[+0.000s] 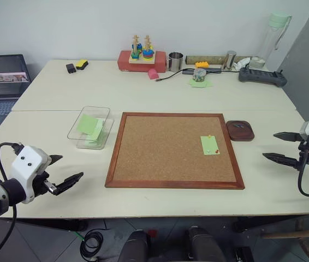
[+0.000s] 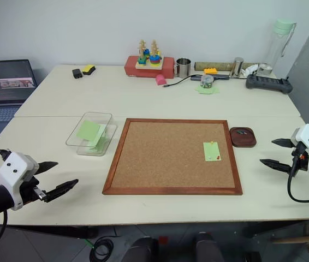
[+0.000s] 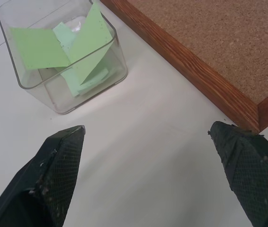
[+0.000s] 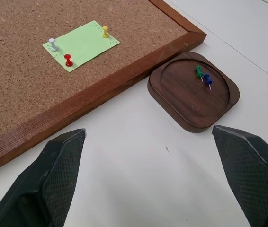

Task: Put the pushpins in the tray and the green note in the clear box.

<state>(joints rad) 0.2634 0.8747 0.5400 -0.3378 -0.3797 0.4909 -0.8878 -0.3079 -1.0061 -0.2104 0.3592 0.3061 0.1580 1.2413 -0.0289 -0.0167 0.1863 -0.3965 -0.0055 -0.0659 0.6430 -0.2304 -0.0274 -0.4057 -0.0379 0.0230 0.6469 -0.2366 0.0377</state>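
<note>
- Both grippers are seen nearest the camera, over the front of the bench (image 1: 160, 207): the left gripper (image 1: 63, 172) at the front left, the right gripper (image 1: 277, 146) at the right edge.
- Jaws of the left gripper are spread wide apart and hold nothing; bare bench lies between them, with the box ahead and a corner of the cork board's frame beside one fingertip.
- Jaws of the right gripper are likewise spread wide and empty; the tray and the board's far-right corner are seen beyond them in the right wrist view.
- A green note (image 4: 81, 44) lies flat on the cork board (image 1: 173, 148), near the board's right edge.
- The note is pinned by three pushpins: a yellow pin (image 4: 105, 31), a red pin (image 4: 68, 60) and a white pin (image 4: 53, 44), all standing in the paper.
- The tray (image 4: 172, 92) sits on the bench just beside the board's right frame, near its far corner, touching it.
- A green pin (image 4: 200, 72) and a blue pin (image 4: 208, 79) lie inside the tray's hollow, close together.
- The clear box (image 1: 89, 126) stands on the bench left of the board, apart from its frame.
- Several green notes (image 3: 63, 45) are held in the box, some leaning against its walls.
- Along the far edge of the bench a red block with a stacking toy (image 1: 141, 53), a metal cup (image 1: 176, 61) and a bottle (image 1: 276, 34) are seen.
- A laptop (image 2: 4, 82) stands to the far left.
</note>
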